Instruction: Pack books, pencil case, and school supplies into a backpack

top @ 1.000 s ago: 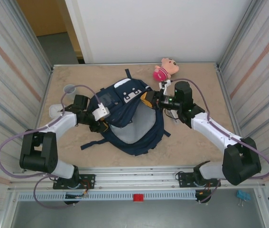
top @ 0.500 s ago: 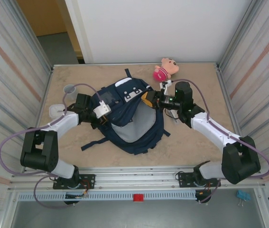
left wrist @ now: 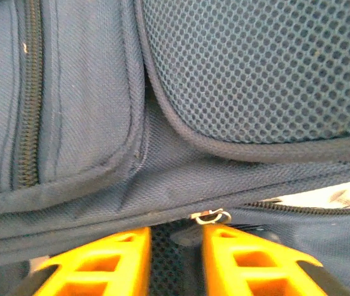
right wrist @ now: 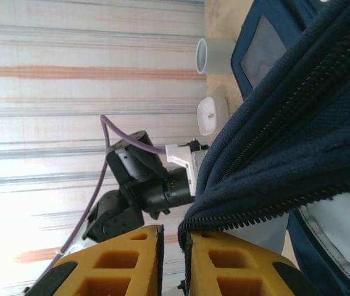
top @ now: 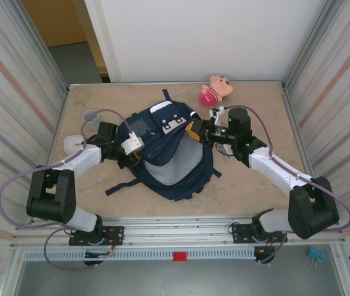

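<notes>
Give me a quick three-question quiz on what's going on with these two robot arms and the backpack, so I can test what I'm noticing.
1. True or false: the pink plush toy lies inside the backpack.
2. What do the right fingers pinch? A) a book B) the backpack's zippered edge C) the plush toy
3. Fill in: the grey cup stands on the ___ arm's side of the table.
Key: 1 false, it lies on the table beyond the backpack; 2 B; 3 left.
</notes>
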Controlling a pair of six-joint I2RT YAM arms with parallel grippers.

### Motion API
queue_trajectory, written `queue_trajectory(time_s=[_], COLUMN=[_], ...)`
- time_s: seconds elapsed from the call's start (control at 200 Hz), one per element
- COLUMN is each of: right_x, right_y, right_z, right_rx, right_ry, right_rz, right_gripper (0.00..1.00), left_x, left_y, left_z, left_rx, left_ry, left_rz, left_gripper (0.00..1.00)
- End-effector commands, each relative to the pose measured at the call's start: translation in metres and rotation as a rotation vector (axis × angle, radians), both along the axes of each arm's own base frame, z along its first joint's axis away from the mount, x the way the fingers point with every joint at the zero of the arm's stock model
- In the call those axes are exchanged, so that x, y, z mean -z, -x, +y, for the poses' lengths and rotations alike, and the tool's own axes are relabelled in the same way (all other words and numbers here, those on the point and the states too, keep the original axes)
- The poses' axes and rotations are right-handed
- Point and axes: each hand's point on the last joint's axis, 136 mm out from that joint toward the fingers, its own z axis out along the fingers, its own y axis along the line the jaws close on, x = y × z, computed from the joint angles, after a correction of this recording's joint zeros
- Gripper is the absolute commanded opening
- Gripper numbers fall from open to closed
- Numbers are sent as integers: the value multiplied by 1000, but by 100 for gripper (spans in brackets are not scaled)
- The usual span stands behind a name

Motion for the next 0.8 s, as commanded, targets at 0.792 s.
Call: queue_trajectory(time_s=[0.792], right_x=[-62], right_y=[-3], right_z=[4], right_rx=[-33], right_ry=[-85], right_rz=[-120], right_gripper=[18], left_x=[-1], left_y=[-21], left_z=[-3], left_rx=[-12], left_ry=[-55], left_rz=[-90], left_gripper=[61])
